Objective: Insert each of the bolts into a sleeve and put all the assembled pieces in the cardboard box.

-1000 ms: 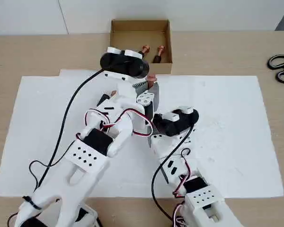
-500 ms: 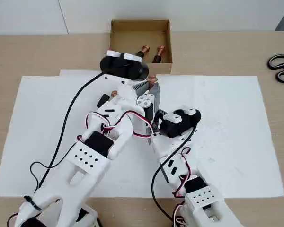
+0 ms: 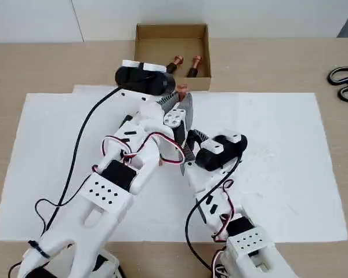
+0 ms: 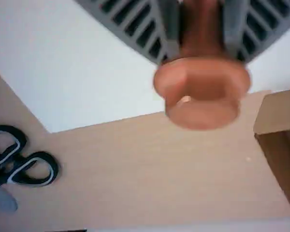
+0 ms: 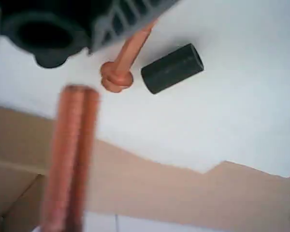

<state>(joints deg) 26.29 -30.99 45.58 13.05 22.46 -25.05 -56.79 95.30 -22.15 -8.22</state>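
My left gripper (image 3: 181,99) hangs just in front of the cardboard box (image 3: 142,40), shut on a bare orange bolt (image 4: 201,89) whose head (image 3: 181,88) points toward the box. A threaded orange shaft (image 5: 70,154) shows close up in the right wrist view. My right gripper (image 3: 189,145) sits right in front of the left one, over the white sheet. A black sleeve (image 5: 173,67) and a loose orange bolt (image 5: 117,77) lie side by side on the sheet, half under the left arm. Two bolts with sleeves (image 3: 185,63) lie in the box.
A white sheet (image 3: 278,162) covers the middle of the wooden table. Black-handled scissors (image 3: 345,81) lie at the far right edge, off the sheet. The two arms crowd together near the sheet's centre; the sheet's right half is free.
My left gripper has carried the bolt a little farther toward the box and slightly left. The right arm has shifted slightly.
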